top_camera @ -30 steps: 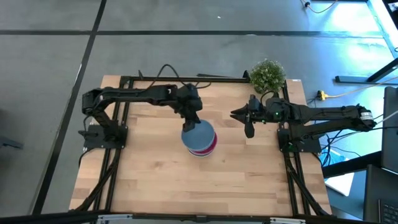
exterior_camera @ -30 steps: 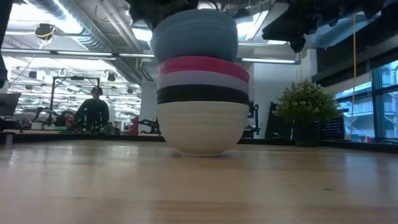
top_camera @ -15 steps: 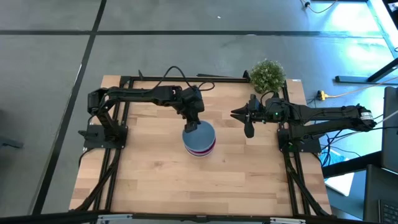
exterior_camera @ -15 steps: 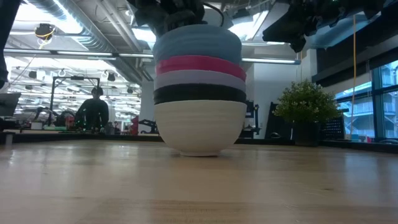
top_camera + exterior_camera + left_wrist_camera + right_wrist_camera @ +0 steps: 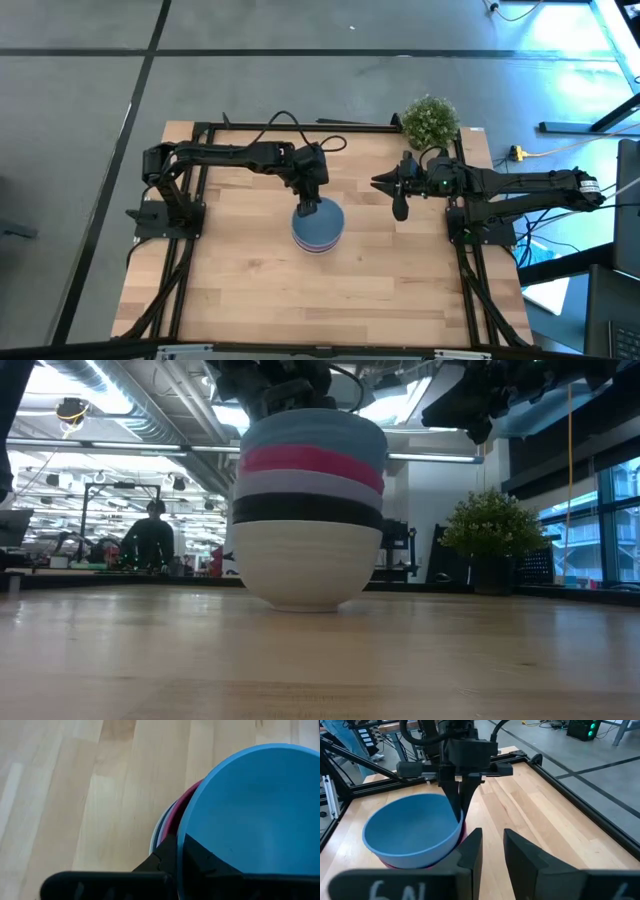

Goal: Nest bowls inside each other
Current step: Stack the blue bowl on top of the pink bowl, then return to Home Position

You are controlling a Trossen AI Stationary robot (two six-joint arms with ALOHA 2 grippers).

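Observation:
Five bowls stand nested near the table's middle [image 5: 318, 228]: white at the bottom [image 5: 305, 565], then black, lavender and magenta, with the blue bowl [image 5: 315, 430] on top, slightly tilted. The white bowl's base rests on the wood. My left gripper [image 5: 309, 205] comes down over the stack's far side and is shut on the blue bowl [image 5: 410, 827]. My right gripper [image 5: 401, 210] hovers to the right of the stack, open by a narrow gap [image 5: 492, 845], touching nothing. My left gripper holds the blue bowl by its rim on the far side [image 5: 181, 851], one finger inside the bowl [image 5: 207, 862] and one outside [image 5: 162, 860]. The fingers come from above, pointing down [image 5: 457, 795]. The bowl sits in the magenta one, slightly tilted.
A small green potted plant [image 5: 431, 118] stands at the far right corner, also in the low view [image 5: 490, 535]. Black frame rails run along the table's left, right and far edges [image 5: 300, 127]. Bare wood lies on the near side of the stack [image 5: 320, 300].
My left gripper has gone down, still holding the blue bowl. The blue bowl has sunk deeper into the magenta one, and the whole stack has slid slightly toward the table's left and near side.

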